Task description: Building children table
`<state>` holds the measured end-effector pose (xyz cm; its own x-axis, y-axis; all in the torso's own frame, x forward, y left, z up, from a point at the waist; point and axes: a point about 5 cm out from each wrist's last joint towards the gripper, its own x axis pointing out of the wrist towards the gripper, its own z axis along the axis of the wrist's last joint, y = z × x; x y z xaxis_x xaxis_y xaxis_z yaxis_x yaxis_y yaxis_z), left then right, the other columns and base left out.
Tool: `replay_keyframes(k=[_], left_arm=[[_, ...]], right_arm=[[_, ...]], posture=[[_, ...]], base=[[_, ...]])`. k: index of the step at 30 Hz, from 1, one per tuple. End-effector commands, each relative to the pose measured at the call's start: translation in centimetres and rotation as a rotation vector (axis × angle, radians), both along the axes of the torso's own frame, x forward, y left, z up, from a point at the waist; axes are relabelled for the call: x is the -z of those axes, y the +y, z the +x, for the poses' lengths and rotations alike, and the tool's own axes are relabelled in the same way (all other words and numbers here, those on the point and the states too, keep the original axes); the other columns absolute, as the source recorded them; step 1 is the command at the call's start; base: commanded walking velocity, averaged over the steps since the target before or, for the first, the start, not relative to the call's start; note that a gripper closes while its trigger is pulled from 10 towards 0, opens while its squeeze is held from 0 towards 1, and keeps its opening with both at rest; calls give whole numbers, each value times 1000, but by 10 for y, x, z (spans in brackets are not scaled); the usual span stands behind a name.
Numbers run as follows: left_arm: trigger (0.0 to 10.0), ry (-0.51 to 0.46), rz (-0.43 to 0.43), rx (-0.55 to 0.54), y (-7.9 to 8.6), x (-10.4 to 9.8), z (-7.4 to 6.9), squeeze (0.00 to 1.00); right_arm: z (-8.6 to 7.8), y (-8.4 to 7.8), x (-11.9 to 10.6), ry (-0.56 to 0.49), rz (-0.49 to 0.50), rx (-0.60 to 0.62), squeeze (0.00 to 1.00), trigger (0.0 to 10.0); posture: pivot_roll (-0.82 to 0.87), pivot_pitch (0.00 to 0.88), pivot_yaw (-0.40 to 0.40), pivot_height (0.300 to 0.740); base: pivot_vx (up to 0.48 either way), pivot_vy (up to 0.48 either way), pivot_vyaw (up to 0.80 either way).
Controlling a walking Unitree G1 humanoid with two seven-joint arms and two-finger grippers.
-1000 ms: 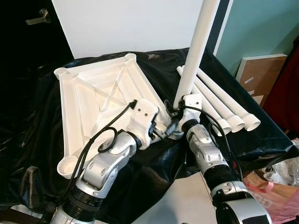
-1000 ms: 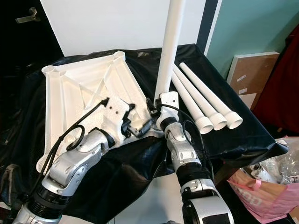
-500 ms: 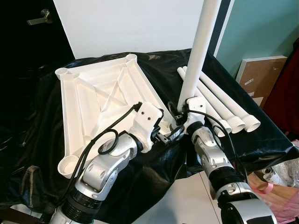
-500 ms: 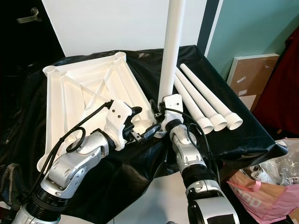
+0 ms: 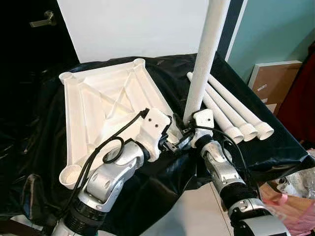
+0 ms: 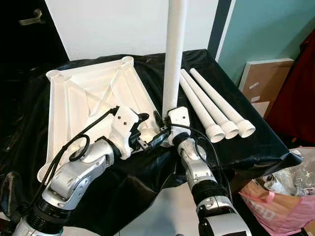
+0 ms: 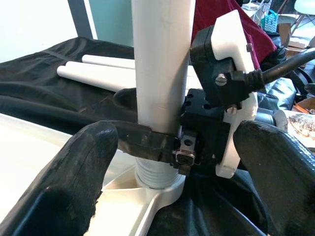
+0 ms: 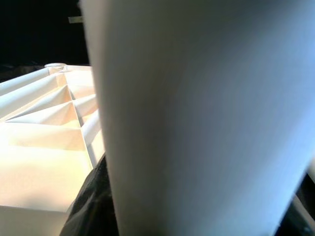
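Right hand (image 7: 162,147): clenched on the upright leg (image 5: 203,59), fingers (image 7: 147,142) wrapped round its base just above the threaded end. Leg stands vertical in the near corner socket (image 7: 157,189) of the tabletop (image 5: 98,105), the threaded end seated in the socket.

Left hand (image 5: 173,142): released, fingers (image 7: 78,172) spread to either side of the leg base, not touching it; sits directly beside the right hand, at the same corner.

Tabletop: white, inverted, ribbed underside up, lying on the counter (image 5: 44,128) beyond and to the left of both hands. Round sockets at its corners: 2 at the far edge, 1 at the near-left corner (image 5: 71,174).

Spare legs (image 5: 231,108): 3, white, lying side by side on the counter, just beyond and to the right of the right hand, wide ends toward the near edge.

Counter: covered in black sheeting.

Surroundings: white panel (image 5: 138,27) upright behind the counter; teal wall (image 5: 275,29) to the right; boards (image 5: 270,81) leaning against it.
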<state>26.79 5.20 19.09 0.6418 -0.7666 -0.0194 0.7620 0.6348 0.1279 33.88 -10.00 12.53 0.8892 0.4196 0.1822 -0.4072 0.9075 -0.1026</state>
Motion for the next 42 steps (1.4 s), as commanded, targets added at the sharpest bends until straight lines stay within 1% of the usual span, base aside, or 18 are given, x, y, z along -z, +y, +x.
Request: replay_keyframes(k=[1,4,11,12,15,18,23,25,28,29,32,33,34,36,37,39,42], left_arm=[[10000,0,9,54,0,-2,-4,0],[10000,1,5,51,0,-3,-5,0],[10000,6,3,46,1,-2,-6,0],[10000,7,3,42,1,-2,-7,0],[10000,7,2,39,2,-3,-7,0],[10000,8,-1,38,2,-3,-7,0],[10000,9,-2,37,3,-4,-7,0],[10000,9,-2,37,3,-4,-8,0],[10000,10,-3,37,3,-4,-8,0],[10000,11,-5,36,3,-5,-7,0],[10000,12,-6,35,4,-5,-7,0],[10000,12,-8,34,4,-5,-8,0],[10000,13,-10,33,4,-6,-8,0],[10000,13,-10,33,4,-6,-8,0],[10000,13,-12,33,4,-6,-8,0],[10000,14,-16,34,3,-6,-8,0],[10000,14,-16,35,3,-6,-8,0]], right_arm=[[-8,2,31,143,-24,-26,0,10000],[-7,2,34,170,-11,-27,0,10000],[-7,1,37,180,-24,-47,0,10000],[-6,0,40,219,7,-53,0,10000],[-3,-1,40,257,75,-37,0,10000],[-1,-2,39,268,93,-19,0,10000],[-1,-2,39,255,80,-5,0,10000],[-2,0,39,233,51,-10,0,10000],[-3,1,39,227,45,-11,0,10000],[-6,2,40,209,22,-22,0,10000],[-8,3,40,182,2,-25,0,10000],[-11,3,40,154,-20,-40,0,10000],[-14,3,41,122,-44,-50,0,10000],[-14,3,41,122,-44,-50,0,10000],[-16,1,41,100,-62,-62,0,10000],[-18,-1,43,93,-84,-75,0,10000],[-18,-2,44,97,-76,-81,0,10000]], posture=[[29,27,-16,740],[33,32,-19,740],[36,44,-23,740],[38,51,-25,740],[39,53,-25,740],[39,54,-25,740],[39,58,-24,740],[39,57,-24,740],[39,57,-24,740],[39,61,-23,740],[39,62,-23,740],[39,63,-23,740],[39,63,-23,740],[39,63,-23,740],[39,63,-23,740],[37,63,-22,740],[37,65,-22,740]], base=[[0,0,0],[0,0,0],[0,0,0],[0,0,0],[0,0,0],[0,0,0],[0,0,0],[0,0,0],[0,0,0],[0,0,0],[0,0,0],[0,0,0],[0,0,0],[0,0,0],[0,0,0],[0,0,0],[0,0,0]])
